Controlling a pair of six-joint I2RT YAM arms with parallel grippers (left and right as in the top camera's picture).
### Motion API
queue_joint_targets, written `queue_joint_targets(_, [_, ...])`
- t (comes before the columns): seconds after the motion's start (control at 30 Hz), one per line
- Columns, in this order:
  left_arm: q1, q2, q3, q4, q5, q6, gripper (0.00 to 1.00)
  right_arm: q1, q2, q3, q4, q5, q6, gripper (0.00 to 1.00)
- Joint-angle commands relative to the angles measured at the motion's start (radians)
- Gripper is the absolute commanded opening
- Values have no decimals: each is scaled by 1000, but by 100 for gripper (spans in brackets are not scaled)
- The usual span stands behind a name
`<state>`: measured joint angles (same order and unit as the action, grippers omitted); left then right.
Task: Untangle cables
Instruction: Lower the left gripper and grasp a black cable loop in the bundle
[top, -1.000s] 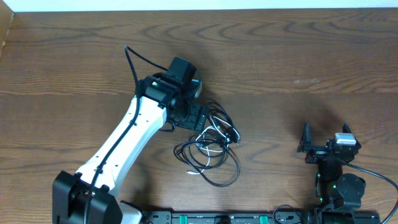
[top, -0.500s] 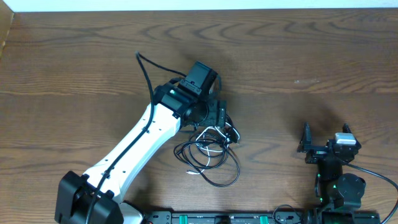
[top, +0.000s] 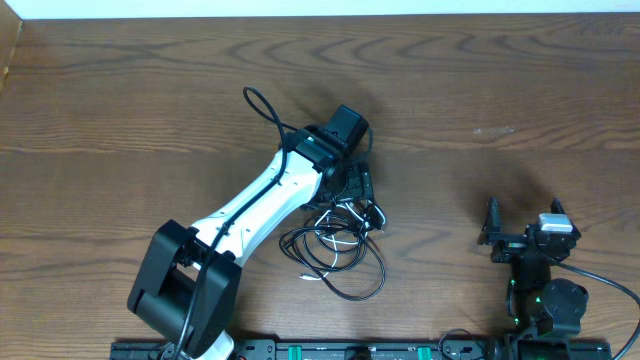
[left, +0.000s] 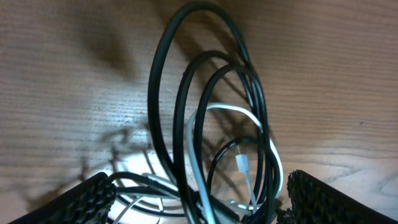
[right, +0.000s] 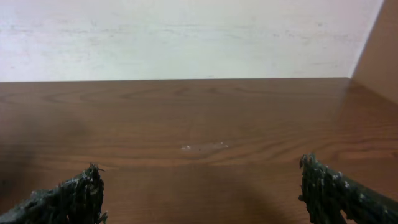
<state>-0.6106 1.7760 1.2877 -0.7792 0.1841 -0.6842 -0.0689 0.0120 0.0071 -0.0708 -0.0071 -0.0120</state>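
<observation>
Left gripper (top: 356, 186) sat over the tangle's upper edge, jaws wide apart; black cord (left: 168, 93) and white cord (left: 261, 124) lay between them on the table (top: 120, 120). Right gripper (top: 524, 222) was spread wide, empty, well apart.

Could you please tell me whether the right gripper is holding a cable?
No, the right gripper stands open, with only table between its jaws.

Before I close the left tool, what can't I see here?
- Overhead: the left tool hides the top of the tangle; contact unclear.
- Left wrist: black cord and white cord run off the bottom edge, so their crossings are cut off.
- Overhead: plug ends too small to tell apart.
- Right wrist: only table, no cables.
</observation>
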Motion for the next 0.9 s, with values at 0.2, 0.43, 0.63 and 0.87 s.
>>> queue_joint_targets(0.2, [-10,17,-8,42,-12,-10,79,-6,-6,-2,-5,4,-12,99])
queue_joint_targets(0.43, [-57,18,-9,61,-19,-10,90,-6,-6,-2,-5,4,-12,99])
queue_joint_targets(0.63, [-69,21,-9,71,-75,-36,98,-6,-6,-2,-5,4,-12,99])
queue_joint_targets(0.87, [-70,82,-14,72,-98,-36,98,-6,-6,-2,-5,4,-12,99])
